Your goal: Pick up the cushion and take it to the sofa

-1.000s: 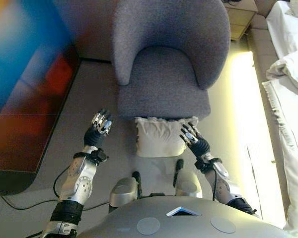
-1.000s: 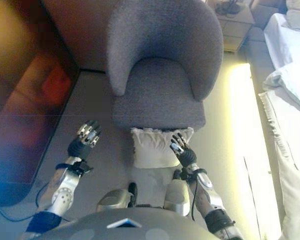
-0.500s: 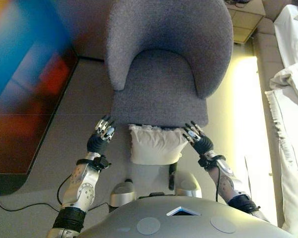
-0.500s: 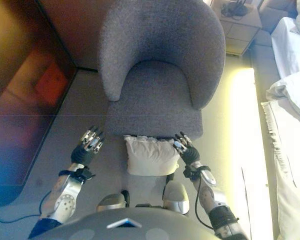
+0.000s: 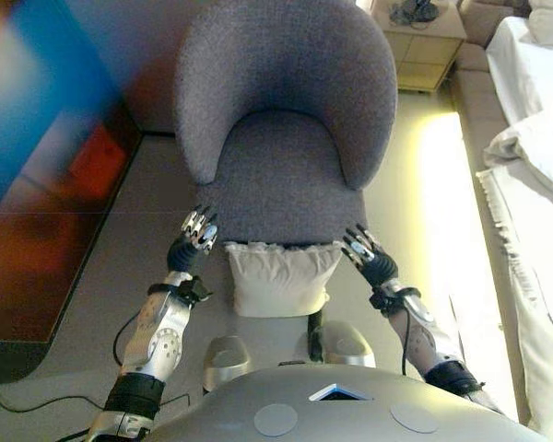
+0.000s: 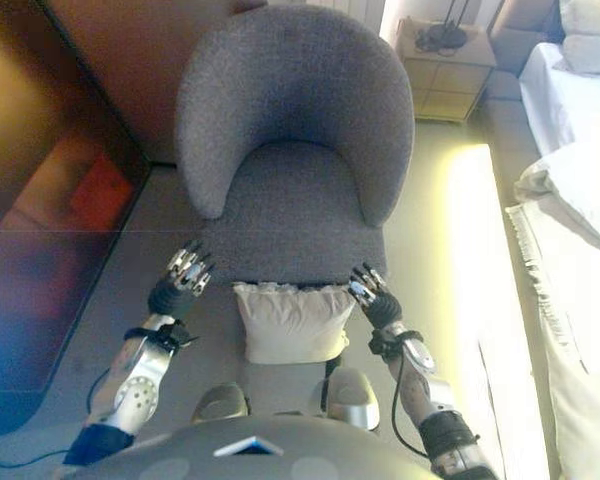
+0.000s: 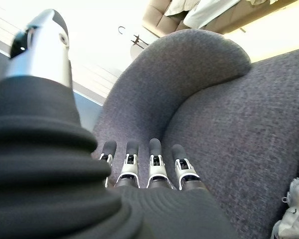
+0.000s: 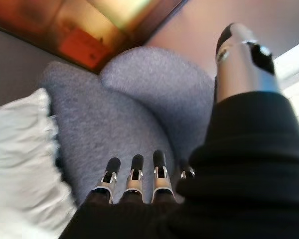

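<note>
A white frilled cushion (image 5: 278, 276) lies between my two hands, its top edge against the front edge of the grey armchair (image 5: 286, 110). My left hand (image 5: 195, 241) is open, fingers straight, just off the cushion's upper left corner and pointing over the seat. My right hand (image 5: 369, 260) is open at the cushion's upper right corner. The left wrist view shows straight fingers (image 7: 154, 167) over the seat and a bit of cushion frill (image 7: 295, 211). The right wrist view shows straight fingers (image 8: 134, 181) with the cushion (image 8: 20, 154) beside them. I cannot tell if either hand touches it.
A dark glossy screen (image 5: 46, 157) runs along the left. A wooden bedside table (image 5: 419, 41) stands behind the armchair on the right. A bed with white bedding (image 5: 535, 147) fills the right side. A black cable (image 5: 37, 405) lies on the floor at lower left.
The whole view has shifted, showing more of the armchair. My left hand has come closer to the cushion's left corner. My right hand has gone from over its right edge to its upper right corner.
</note>
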Robot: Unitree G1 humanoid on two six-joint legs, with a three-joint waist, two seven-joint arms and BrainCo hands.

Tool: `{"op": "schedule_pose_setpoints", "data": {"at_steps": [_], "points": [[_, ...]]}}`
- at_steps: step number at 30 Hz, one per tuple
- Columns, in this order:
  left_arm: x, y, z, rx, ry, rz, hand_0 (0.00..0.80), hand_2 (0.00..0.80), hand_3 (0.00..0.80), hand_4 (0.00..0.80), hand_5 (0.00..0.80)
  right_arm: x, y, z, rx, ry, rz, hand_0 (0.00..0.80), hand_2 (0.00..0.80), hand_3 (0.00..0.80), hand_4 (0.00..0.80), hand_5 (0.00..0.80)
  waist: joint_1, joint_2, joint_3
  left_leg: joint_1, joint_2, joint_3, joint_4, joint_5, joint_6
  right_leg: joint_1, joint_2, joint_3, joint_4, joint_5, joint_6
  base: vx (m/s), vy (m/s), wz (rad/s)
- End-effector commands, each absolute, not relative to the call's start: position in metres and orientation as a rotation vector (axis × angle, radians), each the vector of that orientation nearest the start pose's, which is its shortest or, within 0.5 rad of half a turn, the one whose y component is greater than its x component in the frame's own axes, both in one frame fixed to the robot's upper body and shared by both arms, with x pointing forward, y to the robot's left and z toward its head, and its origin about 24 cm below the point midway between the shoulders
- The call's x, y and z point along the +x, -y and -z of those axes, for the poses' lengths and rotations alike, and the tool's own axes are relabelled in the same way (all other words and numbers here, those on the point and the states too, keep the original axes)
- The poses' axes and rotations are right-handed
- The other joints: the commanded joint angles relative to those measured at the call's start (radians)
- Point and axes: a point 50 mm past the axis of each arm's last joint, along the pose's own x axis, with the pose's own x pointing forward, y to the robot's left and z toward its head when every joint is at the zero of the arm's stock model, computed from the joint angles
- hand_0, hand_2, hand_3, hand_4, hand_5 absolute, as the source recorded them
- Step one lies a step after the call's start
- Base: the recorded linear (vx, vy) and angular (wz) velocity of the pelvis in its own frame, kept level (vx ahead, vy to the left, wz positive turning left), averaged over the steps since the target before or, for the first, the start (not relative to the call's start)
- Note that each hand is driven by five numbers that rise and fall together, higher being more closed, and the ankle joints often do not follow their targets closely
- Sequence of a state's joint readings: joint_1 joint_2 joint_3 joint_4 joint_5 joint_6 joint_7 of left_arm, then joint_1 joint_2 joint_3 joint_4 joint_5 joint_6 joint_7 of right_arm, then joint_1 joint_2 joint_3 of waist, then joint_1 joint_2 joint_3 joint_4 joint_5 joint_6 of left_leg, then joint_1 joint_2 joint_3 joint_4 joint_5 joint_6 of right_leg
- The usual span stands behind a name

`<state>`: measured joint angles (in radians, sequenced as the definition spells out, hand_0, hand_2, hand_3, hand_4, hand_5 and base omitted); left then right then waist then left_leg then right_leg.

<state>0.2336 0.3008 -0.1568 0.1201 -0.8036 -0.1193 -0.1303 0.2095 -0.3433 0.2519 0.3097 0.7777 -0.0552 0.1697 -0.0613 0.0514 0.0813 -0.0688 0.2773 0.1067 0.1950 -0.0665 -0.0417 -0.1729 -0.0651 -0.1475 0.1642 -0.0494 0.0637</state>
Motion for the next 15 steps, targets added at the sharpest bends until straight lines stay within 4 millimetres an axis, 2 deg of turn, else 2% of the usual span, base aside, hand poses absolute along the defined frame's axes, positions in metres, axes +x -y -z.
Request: {"op": "schedule_pose_setpoints", "data": {"at_steps": [1,3,5,8,10,13,15], "points": [[0.191,-0.202,0.000,-0.514,-0.138,0.090,0.000,0.000,0.000,0.000,0.000,0.184,0.184,0.047,0.487,-0.358,-0.117,0.000,0.000,0.000,0.000,0.000,0.033,-0.051,0.028,-0.033,0.008,0.017,-0.177,0.269,-0.124,0.186,-0.067,0.017,-0.053,-0.004,0.037,0.172,0.131,-0.17],[0.189,-0.201,0.002,-0.518,-0.141,0.104,0.000,0.000,0.000,0.000,0.000,0.182,0.184,0.048,0.490,-0.354,-0.111,0.000,0.000,0.000,0.000,0.000,0.040,-0.046,0.028,-0.042,-0.018,0.038,-0.213,0.256,-0.113,0.212,-0.070,0.006,-0.060,-0.016,0.040,0.163,0.127,0.12],[0.189,-0.201,0.003,-0.516,-0.141,0.120,0.000,0.000,0.000,0.000,0.000,0.179,0.183,0.048,0.491,-0.349,-0.107,0.000,0.000,0.000,0.000,0.000,0.047,-0.042,0.023,-0.047,-0.050,0.035,-0.222,0.239,-0.097,0.230,-0.077,-0.002,-0.061,-0.028,0.045,0.166,0.145,0.21],[0.193,-0.201,-0.004,-0.501,-0.098,0.142,0.000,0.000,0.000,0.000,0.000,0.184,0.179,0.045,0.484,-0.327,-0.127,0.000,0.000,0.000,0.000,0.000,0.061,-0.037,0.022,-0.062,-0.102,-0.021,-0.197,0.197,-0.074,0.221,-0.096,0.023,-0.021,-0.056,0.056,0.170,0.209,0.10],[0.196,-0.201,-0.005,-0.463,-0.097,0.118,0.000,0.000,0.000,0.000,0.000,0.189,0.176,0.047,0.495,-0.341,-0.099,0.000,0.000,0.000,0.000,0.000,0.072,-0.039,0.025,-0.088,-0.122,-0.035,-0.144,0.166,-0.063,0.218,-0.116,0.033,0.015,-0.072,0.065,0.129,0.193,-0.07],[0.205,-0.206,-0.009,-0.470,-0.077,0.110,0.000,0.000,0.000,0.000,0.000,0.196,0.167,0.046,0.529,-0.347,-0.137,0.000,0.000,0.000,0.000,0.000,0.078,-0.053,0.024,-0.101,-0.145,-0.022,-0.080,0.132,-0.039,0.231,-0.143,0.035,0.034,-0.060,0.081,0.141,0.091,-0.04],[0.204,-0.214,-0.005,-0.446,-0.087,0.061,0.000,0.000,0.000,0.000,0.000,0.201,0.158,0.044,0.512,-0.347,-0.167,0.000,0.000,0.000,0.000,0.000,0.085,-0.063,0.017,-0.090,-0.166,-0.023,-0.072,0.115,-0.017,0.221,-0.164,0.051,0.060,-0.017,0.090,0.199,0.096,0.00]]}}
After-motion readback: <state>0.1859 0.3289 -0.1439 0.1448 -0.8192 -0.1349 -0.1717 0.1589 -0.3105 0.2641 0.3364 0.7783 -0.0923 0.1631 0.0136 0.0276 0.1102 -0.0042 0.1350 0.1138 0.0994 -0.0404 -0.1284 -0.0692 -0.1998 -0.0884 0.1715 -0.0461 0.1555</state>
